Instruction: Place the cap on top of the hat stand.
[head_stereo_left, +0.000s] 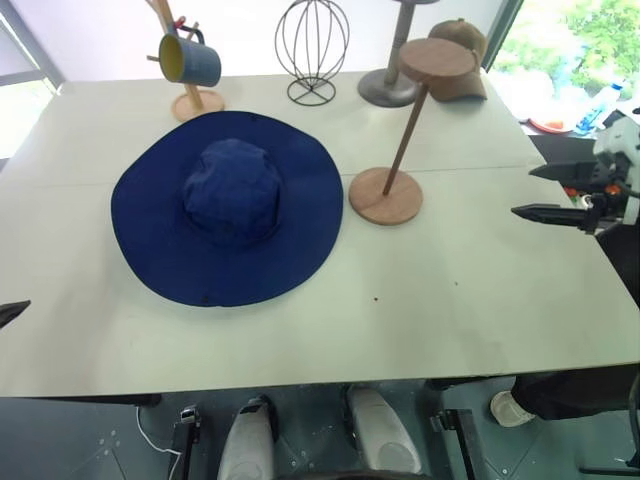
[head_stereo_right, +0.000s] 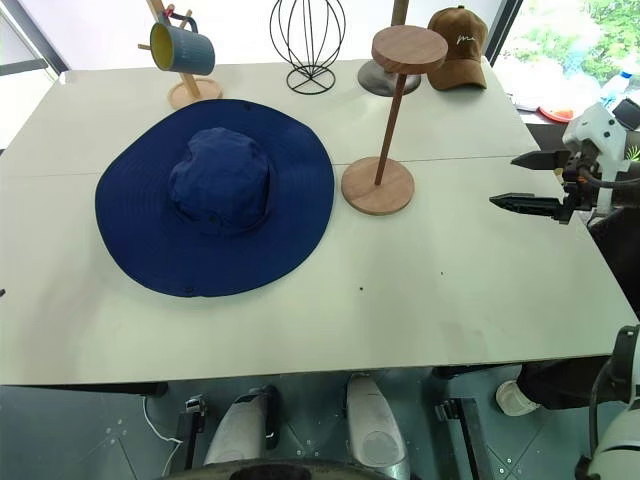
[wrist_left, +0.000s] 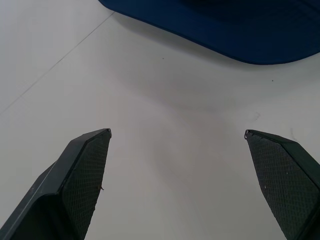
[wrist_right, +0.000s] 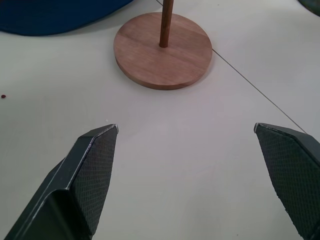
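The cap (head_stereo_left: 228, 205), a navy-blue sun hat with a wide floppy brim, lies flat, crown up, on the white table (head_stereo_left: 300, 330), left of centre. Just to its right stands the hat stand (head_stereo_left: 405, 130): a round wooden base, a thin slanted rod and a bare disc top (head_stereo_left: 437, 58). My right gripper (head_stereo_left: 528, 191) hovers open at the table's right edge, pointing toward the stand's base (wrist_right: 162, 50), with nothing between its fingers. My left gripper (wrist_left: 177, 132) is open over bare table at the left edge, and the cap's brim (wrist_left: 225, 30) lies ahead of it.
Along the far edge stand a wooden mug tree with a blue mug (head_stereo_left: 190, 60), a black wire globe stand (head_stereo_left: 312, 45), a grey pedestal stand (head_stereo_left: 390, 85) and a small brown cap (head_stereo_left: 460, 50). A person's shoe (head_stereo_left: 510, 408) shows under the table's right corner.
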